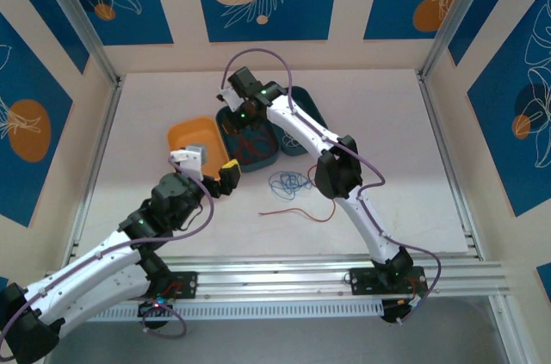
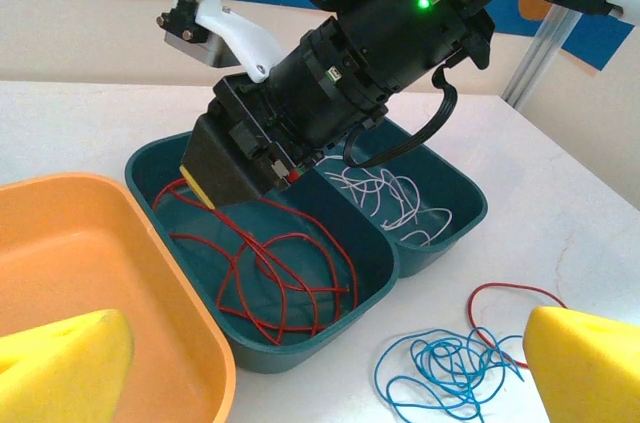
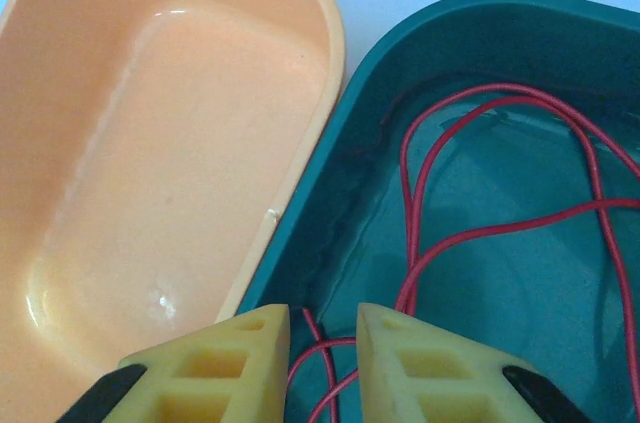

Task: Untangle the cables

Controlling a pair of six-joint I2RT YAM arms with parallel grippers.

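1. The right hand (image 3: pixel 322 363) hangs above the dark teal oblong plastic tray (image 3: pixel 345 123). Its yellow fingers stand narrowly parted. A strand of the thin red cable (image 2: pixel 285 273) shows through the gap, which looks wider than the strand, so nothing seems pinched.
2. The left hand (image 2: pixel 320 368) hovers wide and empty over the pale counter (image 1: pixel 387 149), just in front of the trays.
3. The red cable lies in loose loops on the floor of the teal tray. The thin white cable (image 2: pixel 390 198) is curled in a second teal plastic tray (image 2: pixel 470 198) touching the first on its far side.
4. The thin blue cable (image 2: pixel 445 373) sits in a bunched coil on the counter near the trays. A separate red strand (image 2: pixel 505 286) arcs just beside it, and whether the two cross I cannot tell.
5. The shallow orange plastic tray (image 3: pixel 150 143) next to the red one holds no cable.
6. Judged from this, the step in hand is laying red cable into its tray, with the sorting roughly half done.
7. The next move calls for keeping the right hand clear of the loops so none snags. One hand would then pinch a single blue strand near the coil's edge and draw it away from the red strand beside it.
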